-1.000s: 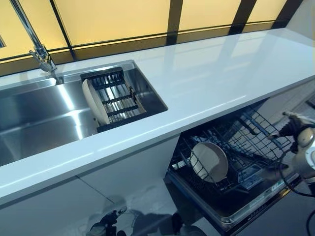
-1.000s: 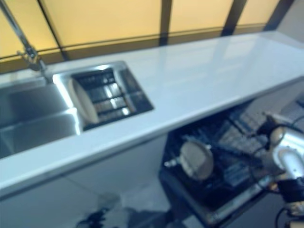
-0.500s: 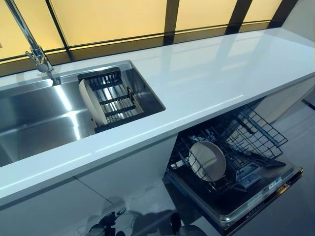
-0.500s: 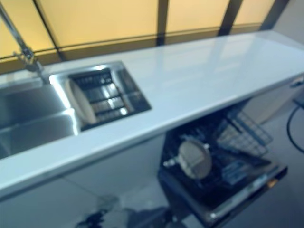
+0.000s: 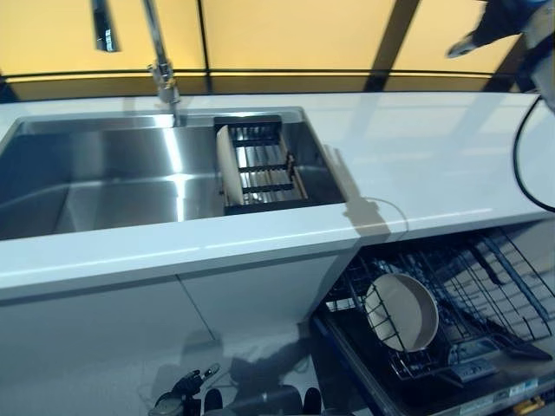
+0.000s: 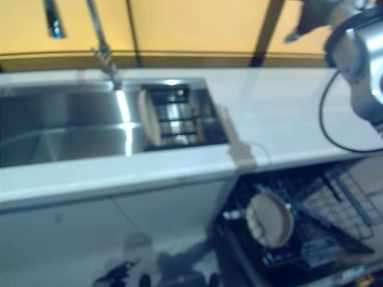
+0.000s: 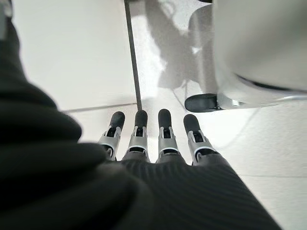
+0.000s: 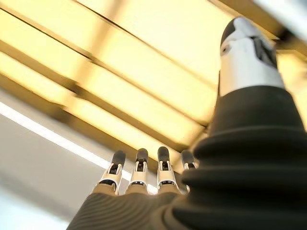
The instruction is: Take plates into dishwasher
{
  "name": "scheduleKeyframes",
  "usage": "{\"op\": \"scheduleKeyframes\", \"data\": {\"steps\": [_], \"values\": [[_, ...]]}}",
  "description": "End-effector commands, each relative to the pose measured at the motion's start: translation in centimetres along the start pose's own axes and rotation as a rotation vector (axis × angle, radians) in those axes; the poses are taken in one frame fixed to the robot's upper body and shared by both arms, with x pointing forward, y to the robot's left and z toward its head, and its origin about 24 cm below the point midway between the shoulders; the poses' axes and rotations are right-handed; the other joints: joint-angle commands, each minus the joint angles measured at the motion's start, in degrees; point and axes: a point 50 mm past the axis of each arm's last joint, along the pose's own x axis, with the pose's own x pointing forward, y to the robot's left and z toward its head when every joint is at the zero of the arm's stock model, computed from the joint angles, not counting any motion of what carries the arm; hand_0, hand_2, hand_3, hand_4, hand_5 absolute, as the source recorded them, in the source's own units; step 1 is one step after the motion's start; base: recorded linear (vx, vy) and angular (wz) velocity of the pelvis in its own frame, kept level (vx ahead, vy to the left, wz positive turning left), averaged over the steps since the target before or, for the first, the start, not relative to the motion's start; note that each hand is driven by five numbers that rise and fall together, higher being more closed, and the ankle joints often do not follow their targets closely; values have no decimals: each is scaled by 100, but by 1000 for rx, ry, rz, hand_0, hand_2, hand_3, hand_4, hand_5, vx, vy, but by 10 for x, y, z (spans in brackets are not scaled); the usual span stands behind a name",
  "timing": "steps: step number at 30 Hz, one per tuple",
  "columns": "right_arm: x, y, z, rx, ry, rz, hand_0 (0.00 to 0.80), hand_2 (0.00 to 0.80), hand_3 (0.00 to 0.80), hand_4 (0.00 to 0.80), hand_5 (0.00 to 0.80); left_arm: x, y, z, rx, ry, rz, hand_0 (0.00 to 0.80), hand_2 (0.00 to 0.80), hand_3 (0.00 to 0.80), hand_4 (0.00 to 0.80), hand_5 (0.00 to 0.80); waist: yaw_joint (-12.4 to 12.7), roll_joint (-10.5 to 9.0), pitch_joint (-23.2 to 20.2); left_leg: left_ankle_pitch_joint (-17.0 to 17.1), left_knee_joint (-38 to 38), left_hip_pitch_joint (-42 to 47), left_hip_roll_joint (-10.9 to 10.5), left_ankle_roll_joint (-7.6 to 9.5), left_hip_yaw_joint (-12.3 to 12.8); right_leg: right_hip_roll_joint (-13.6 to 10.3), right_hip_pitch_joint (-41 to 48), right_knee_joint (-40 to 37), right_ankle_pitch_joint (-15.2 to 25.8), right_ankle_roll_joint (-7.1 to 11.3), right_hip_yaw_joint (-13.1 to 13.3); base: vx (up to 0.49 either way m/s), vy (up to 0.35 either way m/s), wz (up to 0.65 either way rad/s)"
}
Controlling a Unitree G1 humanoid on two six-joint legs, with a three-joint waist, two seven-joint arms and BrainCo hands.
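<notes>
The sink (image 5: 104,186) is the landmark, a steel basin set into the white counter (image 5: 416,165); the tap (image 5: 160,61) rises behind its back rim; a black drying rack (image 5: 260,165) sits inside the sink at its right end, and one pale plate (image 5: 227,169) stands on edge at the rack's left side. Right of the sink and below counter level, the dishwasher (image 5: 468,390) stands open with its lower wire basket (image 5: 494,286) pulled out; a second plate (image 5: 401,312) stands upright in that basket's near left part. Far right of the sink and above the counter, the right hand (image 5: 486,26) is raised against the amber window panels (image 5: 286,35); its own wrist view shows the fingers (image 8: 139,167) straight and spread, holding nothing. The left hand (image 7: 158,143) shows at the bottom of the head views and in its wrist view, well below the sink, fingers straight and relaxed over the pale floor (image 7: 72,52), empty.
</notes>
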Motion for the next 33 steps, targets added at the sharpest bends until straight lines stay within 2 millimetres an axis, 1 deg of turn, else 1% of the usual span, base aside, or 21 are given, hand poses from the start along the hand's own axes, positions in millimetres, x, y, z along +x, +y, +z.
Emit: {"op": "scheduleKeyframes", "data": {"steps": [1, 4, 7, 10, 16, 22, 33], "values": [[6, -33, -12, -131, -7, -117, 0, 0, 0, 0, 0, 2, 19, 19, 10, -61, 50, 0, 0, 0, 0, 0, 215, -346, 161, -80, -17, -14, -112, 131, -166, -205, -1, 2, 127, 320, -100, -34, -3, 32], [10, -30, -3, -167, -61, -92, 0, 0, 0, 0, 0, 1, 22, 22, 0, -73, 57, 0, 0, 0, 0, 0, 330, -370, 253, -39, -17, -170, -155, 131, -276, -228, -59, 2, 137, 329, -217, -59, 9, 22], [13, -30, 6, -200, -106, -65, 0, 0, 0, 0, 0, 0, 26, 18, -8, -72, 64, 0, 0, 0, 0, 0, 431, -391, 328, -8, -17, -281, -204, 140, -394, -240, -87, 2, 135, 321, -321, -2, 16, 17], [17, -32, 14, -222, -136, -61, 0, 0, 0, 0, 0, 0, 30, 19, -17, -75, 68, 0, 0, 0, 0, 0, 493, -414, 414, 37, -17, -392, -222, 134, -439, -246, -139, 2, 153, 323, -395, -12, 14, 18], [21, -29, 19, -272, -157, -29, 0, 0, 0, 0, 0, -1, 32, 25, -29, -105, 63, 0, 0, 0, 0, 0, 593, -411, 674, 118, -17, -677, -271, 144, -541, -249, -329, 2, 206, 323, -480, -50, 20, 14], [24, -24, 27, -319, -180, -21, 0, 0, 0, 0, 0, 0, 32, 35, -36, -134, 57, 0, 0, 0, 0, 0, 622, -438, 871, 156, -17, -832, -278, 157, -559, -236, -476, 2, 257, 328, -508, -30, 12, 7], [26, -27, 35, -355, -201, -31, 0, 0, 0, 0, 0, 0, 32, 44, -83, -169, 49, 0, 0, 0, 0, 0, 671, -497, 1075, 182, -17, -993, -258, 154, -569, -189, -616, 2, 274, 332, -566, -13, 2, 1]]}}
